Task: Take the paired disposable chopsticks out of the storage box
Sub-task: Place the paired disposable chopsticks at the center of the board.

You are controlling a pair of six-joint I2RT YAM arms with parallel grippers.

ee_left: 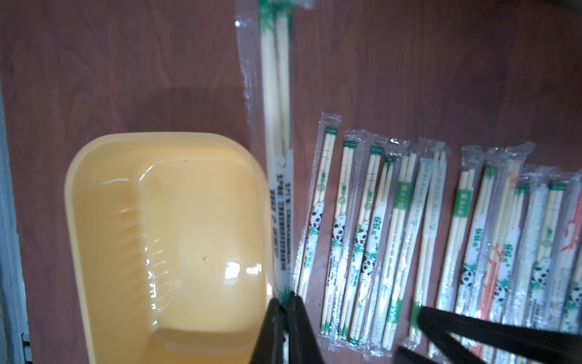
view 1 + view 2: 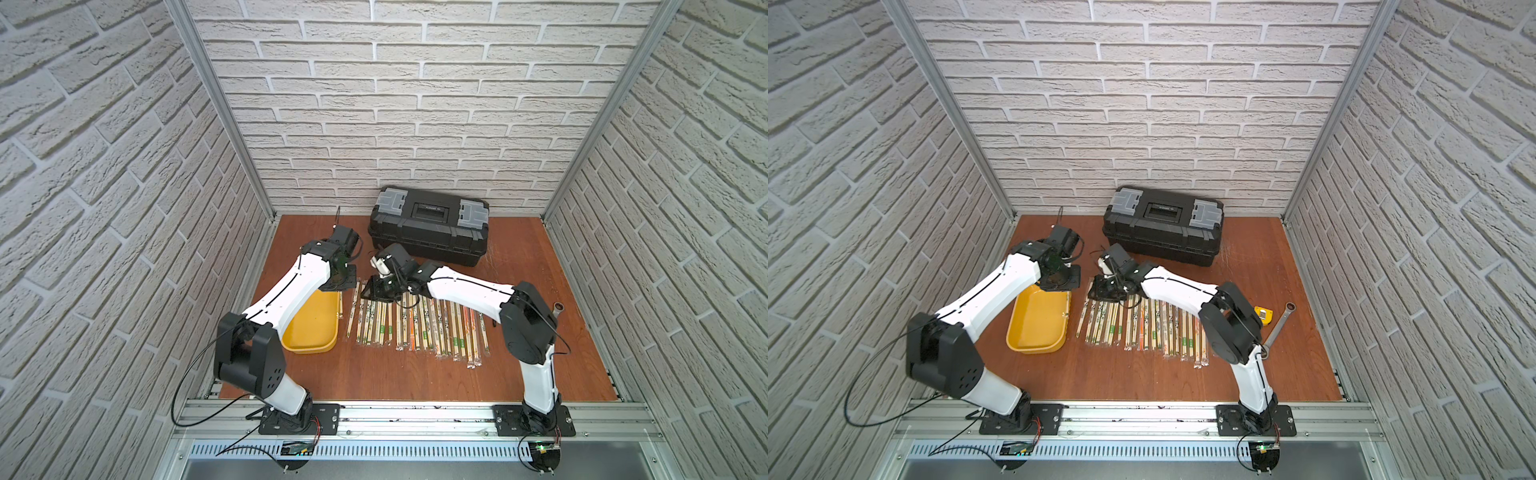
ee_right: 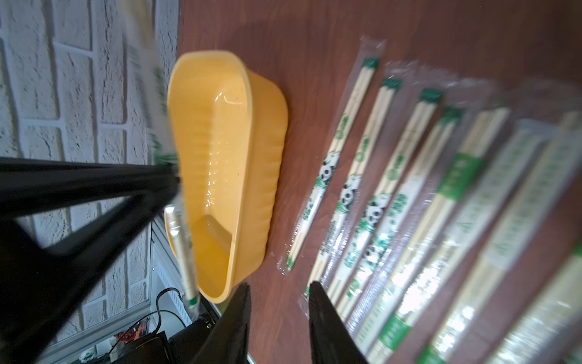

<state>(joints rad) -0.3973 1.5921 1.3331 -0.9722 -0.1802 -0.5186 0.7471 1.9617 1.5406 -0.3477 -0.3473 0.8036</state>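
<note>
Pinching one chopstick pair (image 1: 278, 94) alongside storage box (image 1: 100, 220), left gripper (image 1: 284, 297); right gripper (image 3: 280, 285) parted, empty.

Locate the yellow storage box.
In both top views the storage box sits on the left side of the table, beneath the left arm, just left of the row of paired disposable chopsticks.
</note>
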